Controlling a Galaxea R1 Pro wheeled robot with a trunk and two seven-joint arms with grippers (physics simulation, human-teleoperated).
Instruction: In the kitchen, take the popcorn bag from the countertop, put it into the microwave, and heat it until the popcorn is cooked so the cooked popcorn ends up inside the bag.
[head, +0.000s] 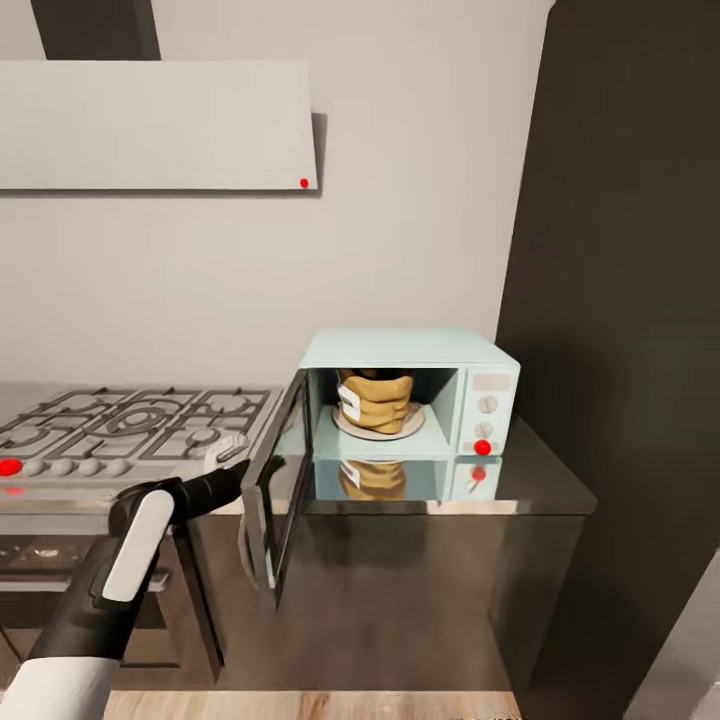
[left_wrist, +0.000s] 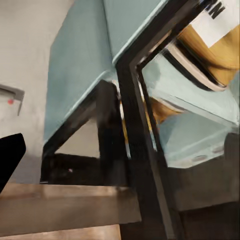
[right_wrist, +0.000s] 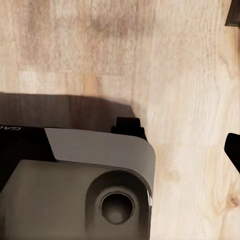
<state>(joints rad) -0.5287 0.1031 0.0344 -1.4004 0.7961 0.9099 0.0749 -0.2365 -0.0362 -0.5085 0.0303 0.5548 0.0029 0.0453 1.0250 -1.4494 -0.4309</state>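
Observation:
The popcorn bag (head: 378, 398) stands upright on the round plate inside the pale mint-blue microwave (head: 410, 350), its white label facing left. The microwave's dark glass door (head: 275, 485) hangs wide open toward me, and its round light (head: 483, 447) glows red. The microwave rests on the reflective grey countertop (head: 545, 485). My left gripper (head: 238, 462) is open at the outer face of the door, near its free edge. The left wrist view looks past the door frame at the popcorn bag (left_wrist: 220, 47), with one black finger (left_wrist: 10, 155) at the side. In the right wrist view, one black fingertip (right_wrist: 233, 150) sits at the picture's edge over the floor.
A gas hob (head: 130, 420) with a red light lies left of the microwave, under a grey hood (head: 150, 125). A tall dark cabinet (head: 630, 300) rises right of the counter. Below my right arm are wooden floor (right_wrist: 175, 60) and my own base (right_wrist: 75, 190).

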